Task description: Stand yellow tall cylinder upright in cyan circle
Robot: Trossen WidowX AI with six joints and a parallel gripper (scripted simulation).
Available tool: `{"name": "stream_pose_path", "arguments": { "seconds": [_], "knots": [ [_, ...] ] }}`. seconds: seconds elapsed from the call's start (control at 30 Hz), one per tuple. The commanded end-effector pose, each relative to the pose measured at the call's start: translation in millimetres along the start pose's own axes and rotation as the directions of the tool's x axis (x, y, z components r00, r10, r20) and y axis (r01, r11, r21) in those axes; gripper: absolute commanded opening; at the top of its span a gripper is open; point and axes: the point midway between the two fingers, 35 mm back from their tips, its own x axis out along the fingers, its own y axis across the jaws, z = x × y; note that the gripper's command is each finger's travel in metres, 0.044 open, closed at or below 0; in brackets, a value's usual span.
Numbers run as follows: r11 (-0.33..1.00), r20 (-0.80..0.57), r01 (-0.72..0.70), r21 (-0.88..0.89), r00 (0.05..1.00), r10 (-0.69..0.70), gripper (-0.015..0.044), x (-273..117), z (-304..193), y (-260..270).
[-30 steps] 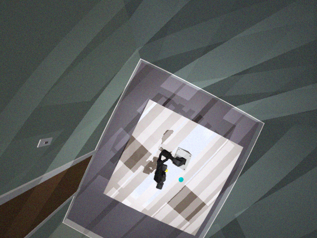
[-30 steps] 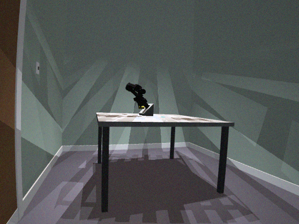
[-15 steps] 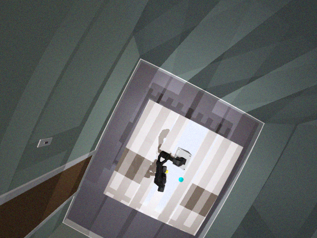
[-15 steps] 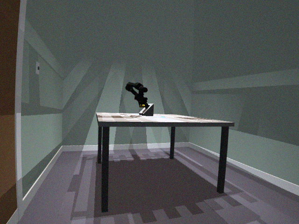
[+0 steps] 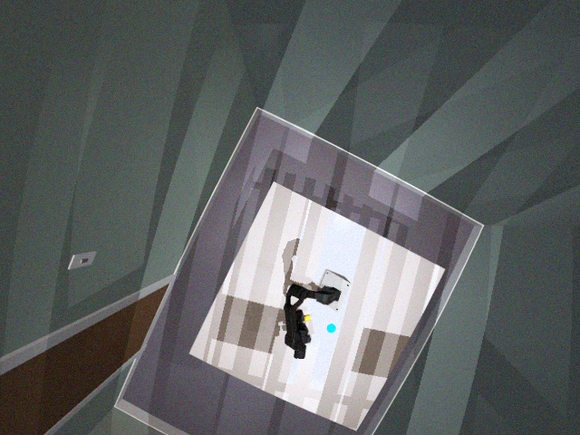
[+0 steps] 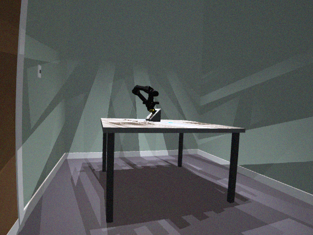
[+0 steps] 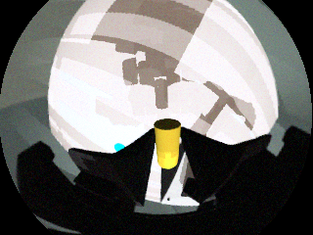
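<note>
The yellow tall cylinder (image 5: 307, 317) (image 6: 151, 110) (image 7: 167, 144) is held between the fingers of my gripper (image 5: 305, 319) (image 6: 152, 111) (image 7: 167, 131), which is shut on it. In the exterior view it hangs above the table top. In the wrist view its dark end face points up the picture, and its lower end reaches between the fingers. Its exact tilt is hard to tell in the top and exterior views. The cyan circle (image 5: 331, 328) (image 6: 170, 122) (image 7: 119, 147) lies flat on the table, to the right of the gripper in the top and exterior views and partly hidden behind a finger in the wrist view.
A pale wedge-shaped block (image 5: 330, 279) (image 6: 158, 116) stands at the arm's base, above and to the right of the gripper in the top view. The table (image 5: 398, 281) (image 6: 176, 130) carries striped shadows and bright patches. The black arm folds high over its left part in the exterior view.
</note>
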Motion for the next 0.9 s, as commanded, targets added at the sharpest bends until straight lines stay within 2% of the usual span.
{"name": "stream_pose_path", "arguments": {
  "seconds": [0.0, 0.43, 0.87],
  "knots": [
    [0.996, -0.001, -0.016, -0.093, 1.000, 0.016, 0.0105, -4, -1, 13],
    [0.912, -0.010, -0.027, -0.410, 1.000, 0.025, 0.0105, -9, -16, 49],
    [0.730, -0.016, -0.031, -0.682, 1.000, 0.027, 0.0105, -13, -37, 84]
  ]
}}
